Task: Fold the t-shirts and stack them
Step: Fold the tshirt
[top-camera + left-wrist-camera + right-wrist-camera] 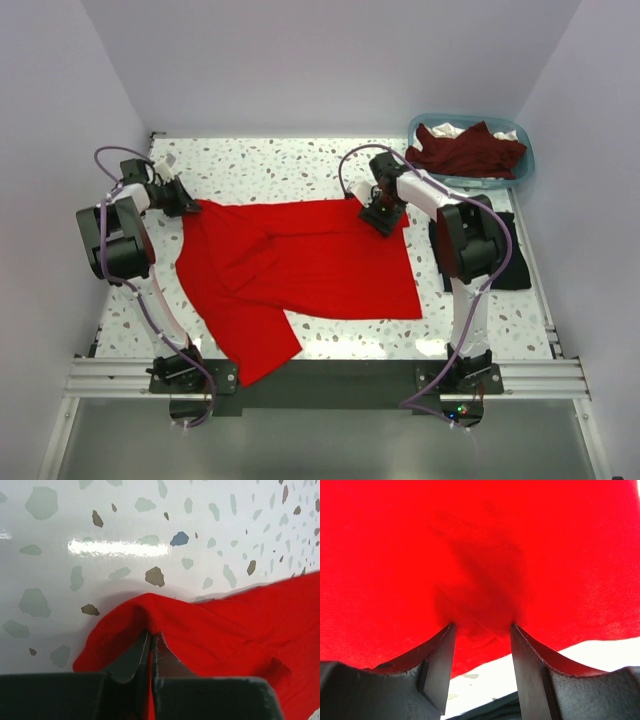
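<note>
The red t-shirt [300, 260] spans left-right: left tool [151, 636] clamped on its far corner, right tool [482, 627] straddling cloth, unclosed.

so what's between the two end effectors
The red t-shirt spans the stretch from left end effector to right end effector, shown in the top external view.

I am in a robot test lab, not a home. Plain white walls [300, 60] box in my speckled worktop [300, 165] on three sides, like a little booth. My left arm [115, 240] and my right arm [465, 240] are bolted to a metal rail [330, 378] at the near edge, with purple cables [143, 305] looping off them, and a red t-shirt [320, 260] and a blue basket [527, 163] of clothes are set out on the worktop for practice.
</note>
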### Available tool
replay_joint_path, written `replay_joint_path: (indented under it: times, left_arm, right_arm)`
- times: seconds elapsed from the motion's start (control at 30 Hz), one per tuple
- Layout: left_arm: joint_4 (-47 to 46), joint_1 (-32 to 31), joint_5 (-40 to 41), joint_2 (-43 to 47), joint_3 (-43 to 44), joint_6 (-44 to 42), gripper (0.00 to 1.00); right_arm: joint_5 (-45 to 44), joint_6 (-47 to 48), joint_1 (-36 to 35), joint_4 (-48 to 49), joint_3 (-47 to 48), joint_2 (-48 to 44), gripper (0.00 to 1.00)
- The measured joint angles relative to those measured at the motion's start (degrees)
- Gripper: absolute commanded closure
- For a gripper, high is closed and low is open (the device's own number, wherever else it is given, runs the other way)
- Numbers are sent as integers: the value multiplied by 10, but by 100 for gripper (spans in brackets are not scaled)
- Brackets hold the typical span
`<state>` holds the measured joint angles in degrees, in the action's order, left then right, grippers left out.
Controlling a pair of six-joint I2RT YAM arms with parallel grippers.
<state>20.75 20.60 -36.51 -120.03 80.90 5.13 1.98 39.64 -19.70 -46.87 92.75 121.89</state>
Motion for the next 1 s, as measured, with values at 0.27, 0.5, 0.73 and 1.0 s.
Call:
replay_joint_path:
  times: [0.27, 0.5, 0.73, 1.0]
  left_arm:
    - [-9, 12, 12, -2, 36, 4, 100]
    - [-4, 12, 35, -35, 86, 2, 85]
    - [13, 16, 37, -52, 96, -14, 58]
    - [64, 19, 29, 54, 61, -110, 60]
  right_arm:
    - [-11, 5, 0, -2, 10, 7, 48]
    - [-12, 5, 0, -3, 14, 8, 45]
    - [31, 5, 1, -44, 62, 18, 45]
    - [81, -8, 7, -72, 120, -8, 56]
